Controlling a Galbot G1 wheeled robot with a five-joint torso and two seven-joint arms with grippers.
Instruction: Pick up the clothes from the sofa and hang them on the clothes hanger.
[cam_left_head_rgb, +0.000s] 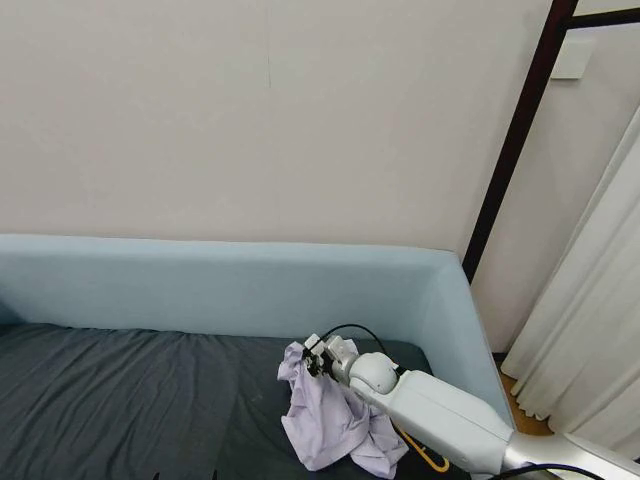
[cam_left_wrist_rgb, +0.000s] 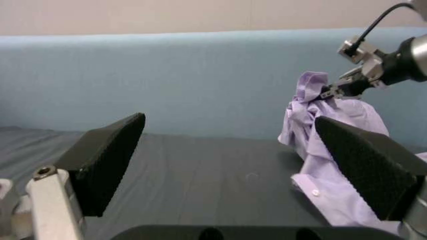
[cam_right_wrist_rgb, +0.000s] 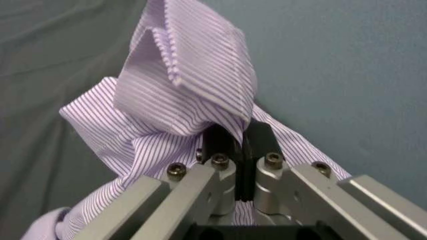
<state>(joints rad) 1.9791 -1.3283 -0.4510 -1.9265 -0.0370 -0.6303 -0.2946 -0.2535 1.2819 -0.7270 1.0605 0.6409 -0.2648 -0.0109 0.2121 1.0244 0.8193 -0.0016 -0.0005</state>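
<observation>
A lilac striped shirt (cam_left_head_rgb: 330, 415) hangs bunched above the dark grey sofa seat (cam_left_head_rgb: 130, 400), near the sofa's right end. My right gripper (cam_left_head_rgb: 316, 362) is shut on the shirt's collar and holds it up; its fingers (cam_right_wrist_rgb: 227, 145) pinch the striped cloth (cam_right_wrist_rgb: 187, 80). From the left wrist view the shirt (cam_left_wrist_rgb: 320, 150) droops down to the seat, with the right gripper (cam_left_wrist_rgb: 340, 90) at its top. My left gripper (cam_left_wrist_rgb: 233, 165) is open, high over the seat and to the left of the shirt, with nothing between its black pads (cam_left_wrist_rgb: 110, 157).
The sofa has a pale blue backrest (cam_left_head_rgb: 220, 285) and right arm (cam_left_head_rgb: 460, 320). A yellow object (cam_left_head_rgb: 425, 455) lies under the right arm by the shirt. White curtains (cam_left_head_rgb: 590, 330) and a dark pole (cam_left_head_rgb: 515, 130) stand at the right.
</observation>
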